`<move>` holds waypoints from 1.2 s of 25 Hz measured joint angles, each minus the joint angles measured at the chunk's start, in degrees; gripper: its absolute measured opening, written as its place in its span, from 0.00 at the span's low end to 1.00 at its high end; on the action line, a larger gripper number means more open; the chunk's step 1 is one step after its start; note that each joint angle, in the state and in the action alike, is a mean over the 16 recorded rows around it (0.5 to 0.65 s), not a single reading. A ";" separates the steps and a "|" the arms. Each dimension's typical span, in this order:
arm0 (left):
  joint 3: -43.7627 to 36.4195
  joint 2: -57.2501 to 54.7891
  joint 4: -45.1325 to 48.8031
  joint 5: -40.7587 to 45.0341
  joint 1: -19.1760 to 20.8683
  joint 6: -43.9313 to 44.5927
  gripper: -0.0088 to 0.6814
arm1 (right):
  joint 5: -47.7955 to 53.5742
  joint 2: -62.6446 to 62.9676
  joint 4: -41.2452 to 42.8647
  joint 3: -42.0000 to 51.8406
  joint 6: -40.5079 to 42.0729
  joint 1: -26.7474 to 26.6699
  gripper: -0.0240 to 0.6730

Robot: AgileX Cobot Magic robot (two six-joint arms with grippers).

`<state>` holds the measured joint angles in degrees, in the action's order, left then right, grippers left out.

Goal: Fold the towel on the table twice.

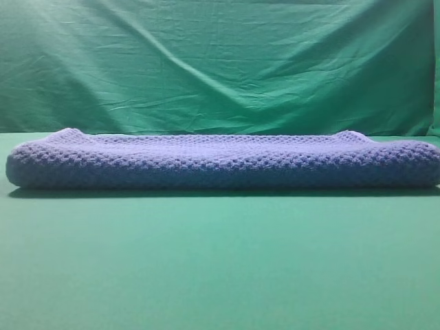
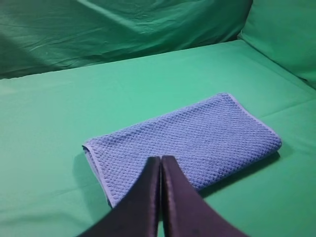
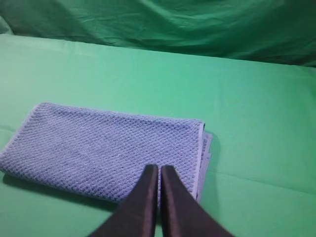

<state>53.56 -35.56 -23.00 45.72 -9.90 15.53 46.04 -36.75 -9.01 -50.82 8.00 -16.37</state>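
Down at the left gripper (image 2: 160,159), the two dark fingers (image 2: 145,190) are pressed flat together, tips meeting with no gap and nothing caught between them. From the left wrist view those tips hang in front of the near long edge of the towel (image 2: 190,140); whether they touch the cloth I cannot tell. The right gripper (image 3: 158,168) looks the same: its dark fingers (image 3: 173,202) are shut tight against each other, holding nothing, their tips over the near edge of the towel close to its stacked end.

Moving outward, the towel is a blue-grey waffle-weave cloth lying folded into a long, narrow rectangle. In the left wrist view it runs diagonally, with a pale hem along its far end and layered edges showing at the end nearer the camera. In the right wrist view the layers are stacked at the right-hand end, where pale hems sit one just beside the other, slightly offset.

From the high view the towel (image 1: 220,161) stretches almost the full width of the picture, a thick rounded fold facing forward and its two far corners turned up a little. It casts a thin shadow on the table (image 1: 220,268), a smooth bright green surface that spreads well beyond it on the near side. Neither arm shows in that view.

Behind the table hangs a wrinkled green backdrop cloth (image 1: 220,62).
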 joint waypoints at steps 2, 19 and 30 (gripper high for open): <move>-2.81 4.61 0.05 -0.01 0.00 -0.02 0.01 | -0.26 3.24 -0.13 2.15 0.58 0.00 0.03; -20.52 34.33 8.69 0.20 0.00 -10.45 0.01 | -5.05 26.13 -2.76 18.15 4.67 0.00 0.03; -30.80 36.53 11.91 -5.65 0.00 -13.51 0.01 | -7.47 36.44 -3.12 25.20 5.20 0.00 0.03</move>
<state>22.76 0.97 -11.09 40.07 -9.90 2.02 38.57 -0.31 -12.13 -25.62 13.19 -16.37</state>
